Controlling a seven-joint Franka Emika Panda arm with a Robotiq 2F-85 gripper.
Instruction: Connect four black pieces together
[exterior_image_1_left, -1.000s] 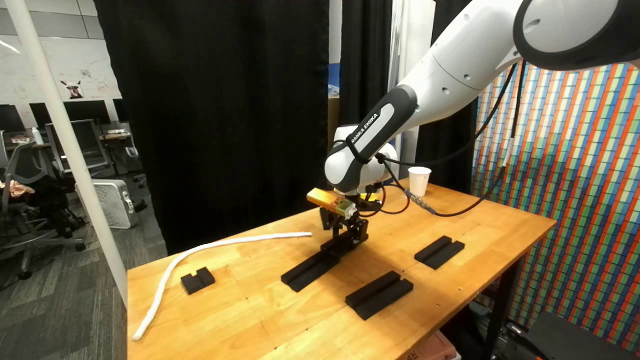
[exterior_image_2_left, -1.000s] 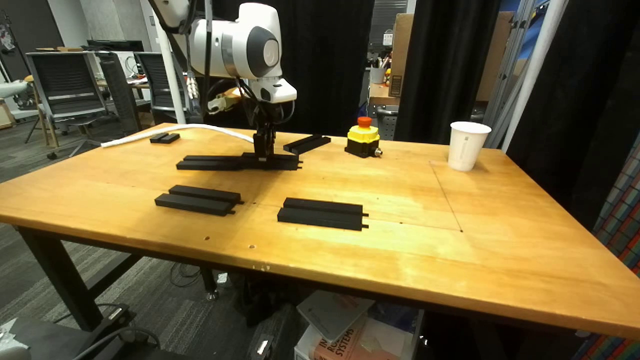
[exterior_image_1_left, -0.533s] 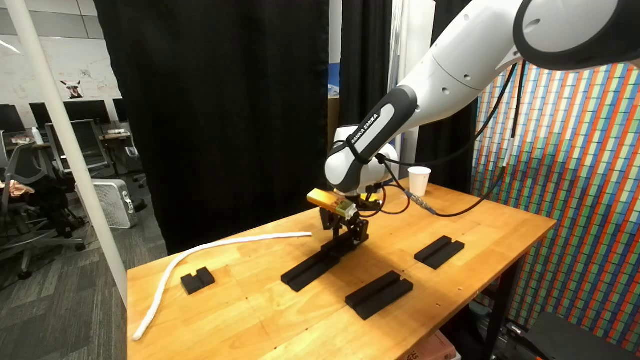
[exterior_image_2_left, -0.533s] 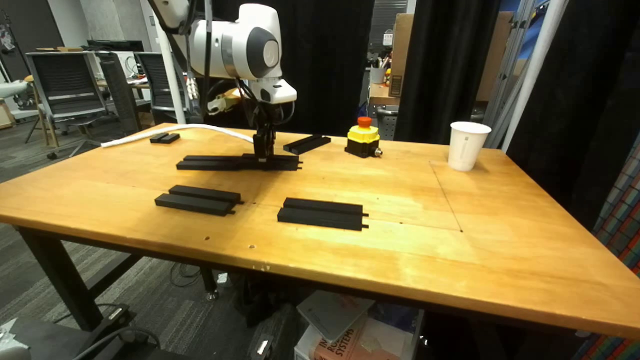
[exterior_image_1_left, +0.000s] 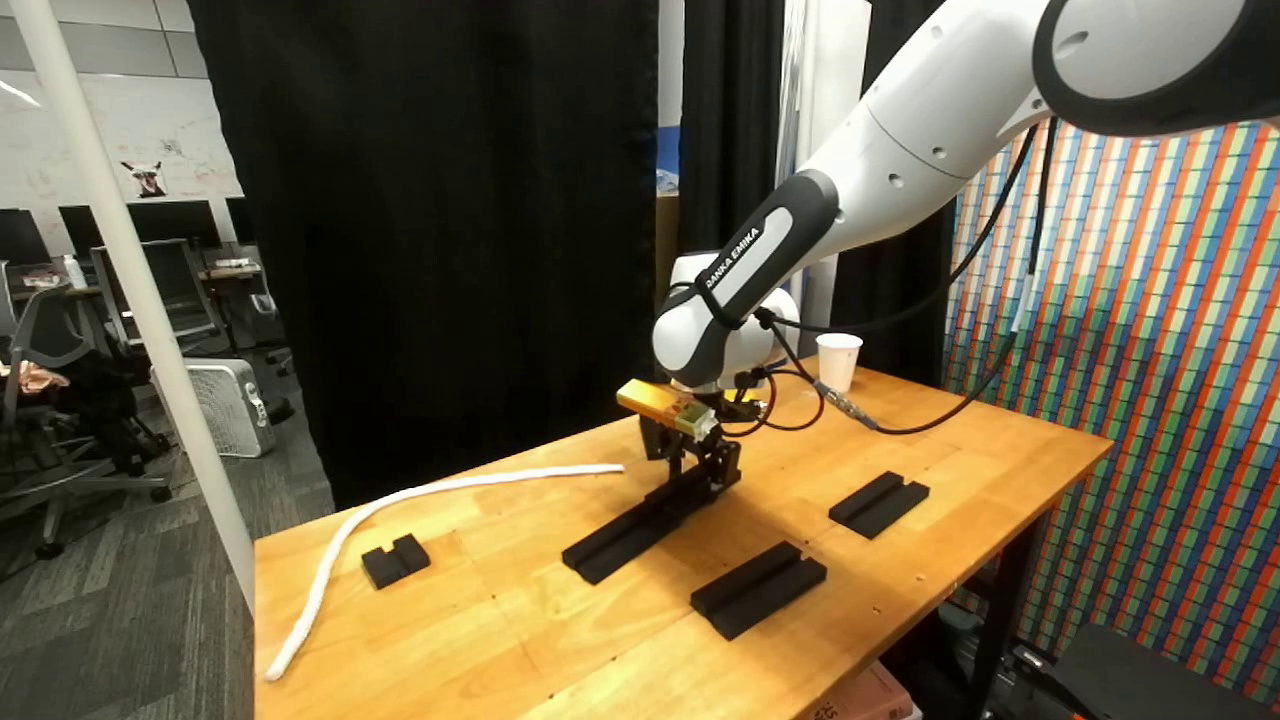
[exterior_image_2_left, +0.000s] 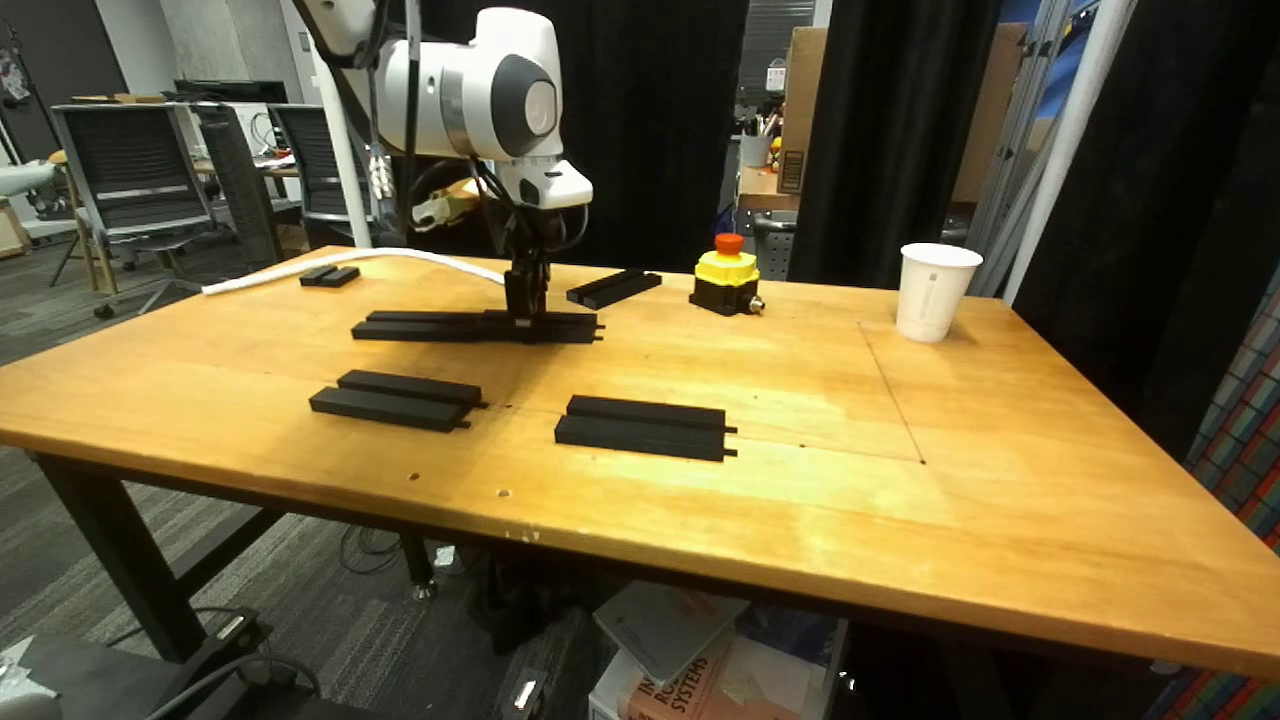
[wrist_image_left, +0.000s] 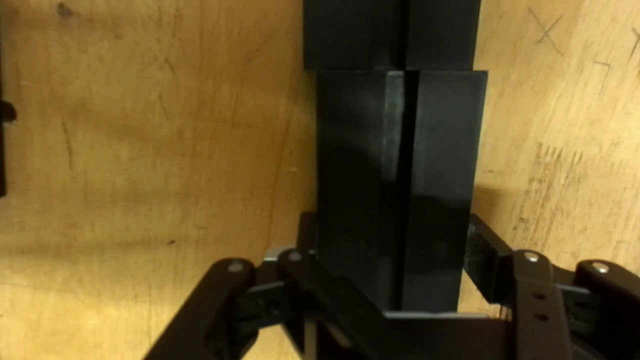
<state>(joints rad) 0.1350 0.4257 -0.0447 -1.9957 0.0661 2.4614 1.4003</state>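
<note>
Gripper (wrist_image_left: 392, 245) pinched a blk bar (wrist_image_left: 442, 160) across its width, prob. to push it end-on into the next bar (wrist_image_left: 365, 35); edges sat sl. offset, so prob. not seated.

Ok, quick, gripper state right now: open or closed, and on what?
Gripper: closed, holding a black piece by its two long sides.

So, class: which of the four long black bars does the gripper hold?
The black bar clasped by the gripper, end to end with a second bar. Only this one is gripped; the two loose bars lie apart.
</note>
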